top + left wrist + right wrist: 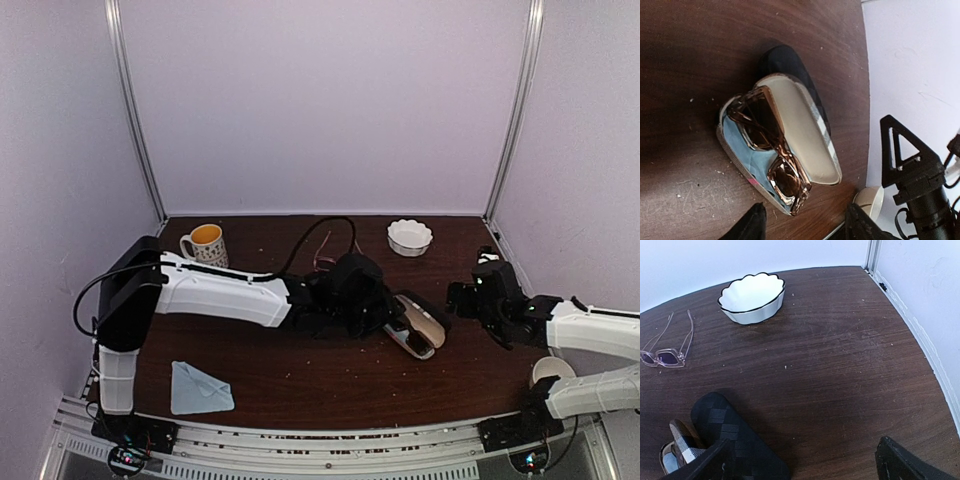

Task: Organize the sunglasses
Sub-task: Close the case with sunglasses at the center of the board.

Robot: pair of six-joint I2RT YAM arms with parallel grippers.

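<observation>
The folded, glossy brown-framed sunglasses [760,117] with dark lenses lie inside the open tan striped oblong case [807,137]. They rest on its pale blue lining in the middle of the left wrist view. The case's cream-lined lid stands open toward the right of that frame. A black oblong case [785,60] lies directly behind, partly hidden by the lid.

The left end effector [807,227] sits at the bottom edge of that view with its two dark fingers spread, pinching nothing. The near end of the brown-framed sunglasses is just above the gap.

The thin pink-framed glasses [662,356] lie at the left edge of the right wrist view with their arms unfolded. They rest on the dark brown wooden worktop [840,365], near a white scalloped bowl [752,297] in the upper part of the frame. The right end effector [805,467] hovers at the bottom of that frame, its fingers spread wide and empty.
</observation>
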